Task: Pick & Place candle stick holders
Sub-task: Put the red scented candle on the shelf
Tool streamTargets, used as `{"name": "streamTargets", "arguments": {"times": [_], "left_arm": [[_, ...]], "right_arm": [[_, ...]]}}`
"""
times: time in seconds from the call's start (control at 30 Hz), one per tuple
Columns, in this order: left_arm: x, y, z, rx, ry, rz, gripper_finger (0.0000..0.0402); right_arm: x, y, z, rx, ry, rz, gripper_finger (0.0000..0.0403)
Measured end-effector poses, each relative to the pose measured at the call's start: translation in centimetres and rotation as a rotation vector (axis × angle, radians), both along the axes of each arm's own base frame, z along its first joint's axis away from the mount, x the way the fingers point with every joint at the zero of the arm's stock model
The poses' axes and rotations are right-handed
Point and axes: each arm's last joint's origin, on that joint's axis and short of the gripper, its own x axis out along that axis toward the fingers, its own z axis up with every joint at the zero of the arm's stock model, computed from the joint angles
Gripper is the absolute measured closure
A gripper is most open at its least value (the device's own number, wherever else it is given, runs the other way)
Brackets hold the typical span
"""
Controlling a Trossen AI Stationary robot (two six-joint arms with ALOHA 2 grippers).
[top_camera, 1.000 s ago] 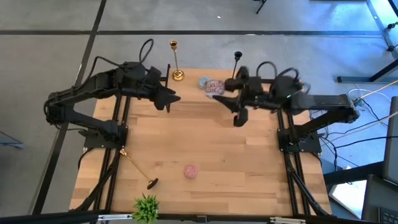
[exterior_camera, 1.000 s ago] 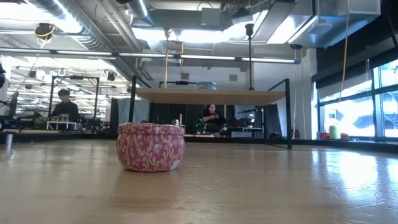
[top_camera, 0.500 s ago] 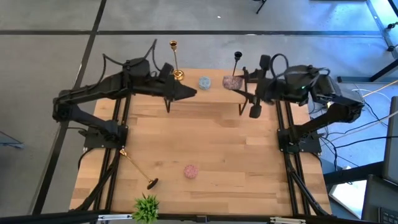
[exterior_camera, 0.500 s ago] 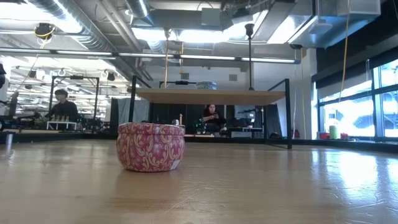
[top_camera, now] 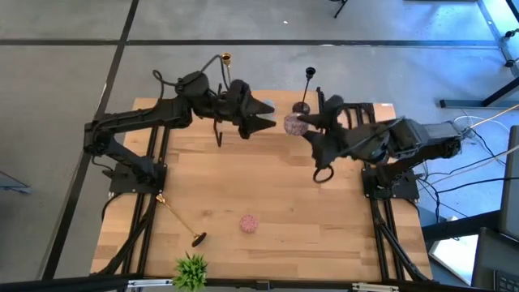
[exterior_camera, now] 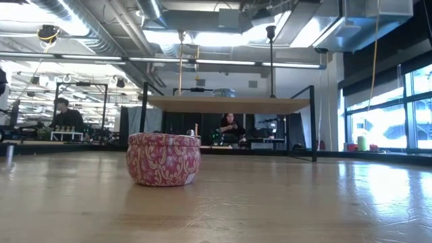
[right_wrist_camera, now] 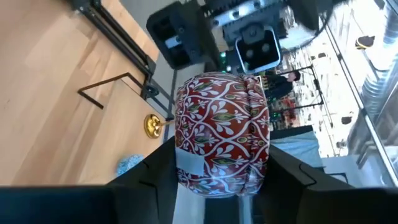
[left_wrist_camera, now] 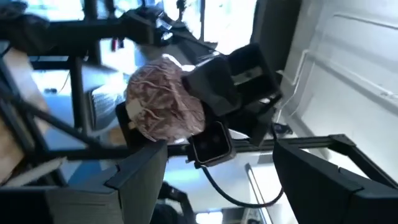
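Right gripper [right_wrist_camera: 217,180]: a red patterned tin [right_wrist_camera: 222,134] is pinched, upper centre of the high view.
Left gripper [top_camera: 263,113]: jaws are spread, empty, facing it.

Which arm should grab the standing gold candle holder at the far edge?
Probably left. The left gripper is open and empty near the gold holder; the right gripper is shut on a patterned tin.

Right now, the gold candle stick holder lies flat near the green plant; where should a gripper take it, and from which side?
Take the gold candle stick holder at mid-stem, from straight above, fingers across the stem. It lies flat and diagonal, round base at one end. The left gripper is open; the right gripper holds a tin.
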Motion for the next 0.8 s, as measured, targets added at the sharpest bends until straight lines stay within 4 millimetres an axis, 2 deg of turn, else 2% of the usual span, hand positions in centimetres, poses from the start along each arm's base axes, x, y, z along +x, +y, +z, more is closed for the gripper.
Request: {"name": "streamTargets", "arguments": {"times": [0.13, 0.37, 0.8], "left_arm": [[1.1, -0.1, -1.2, -0.052, 0.068, -0.071, 0.0112], [2.4, 0.0, -2.5, -0.075, 0.117, -0.114, 0.0112], [3.3, 0.8, -3.2, -0.065, 0.097, -0.095, 0.0112]], "right_arm": [[0.9, 1.0, -0.8, -0.057, 0.033, -0.029, 0.0236], [1.2, 1.7, -1.3, -0.102, 0.056, -0.055, 0.0236], [1.7, 1.8, -1.5, -0.070, 0.035, -0.066, 0.0236]]}}
